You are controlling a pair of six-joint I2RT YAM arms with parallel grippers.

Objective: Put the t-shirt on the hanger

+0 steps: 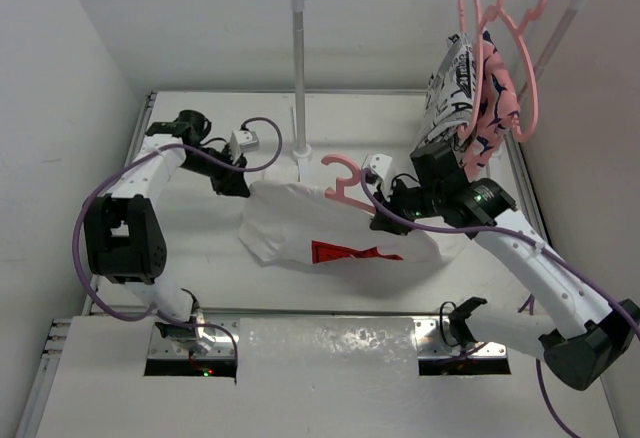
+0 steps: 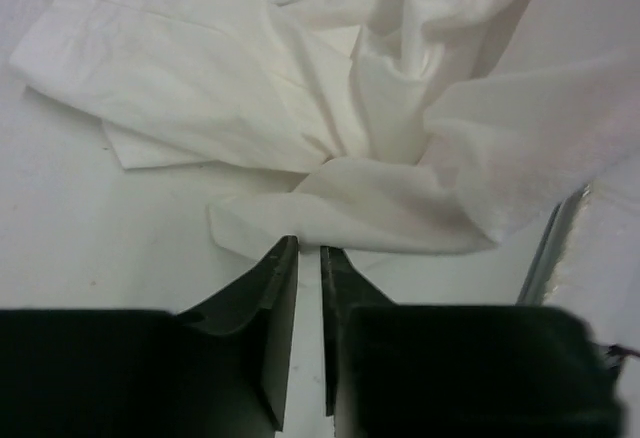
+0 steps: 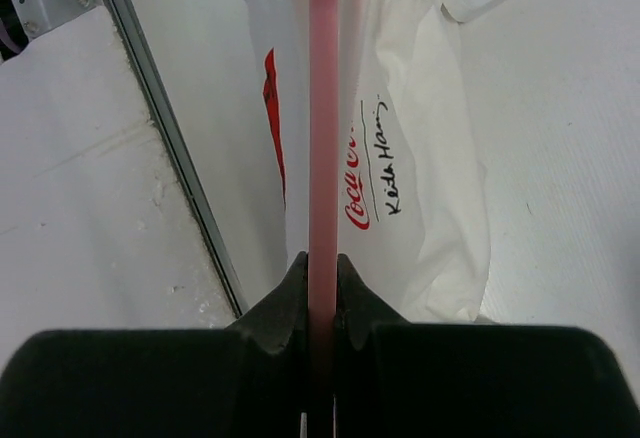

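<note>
**Right gripper steers hanger into t-shirt**

Jaws clamp the pink bar to feed it, we judge, into the shirt on the table. Left gripper jaws nearly meet at the cloth edge; we cannot tell whether they pinch.

The t-shirt has words printed on its white cloth. Curly red letters start with "Coca-Co", and the pink hanger covers the rest of that word. Beside the red letters, thin black handwriting says "Keith Haring". No other words can be read anywhere.
</note>
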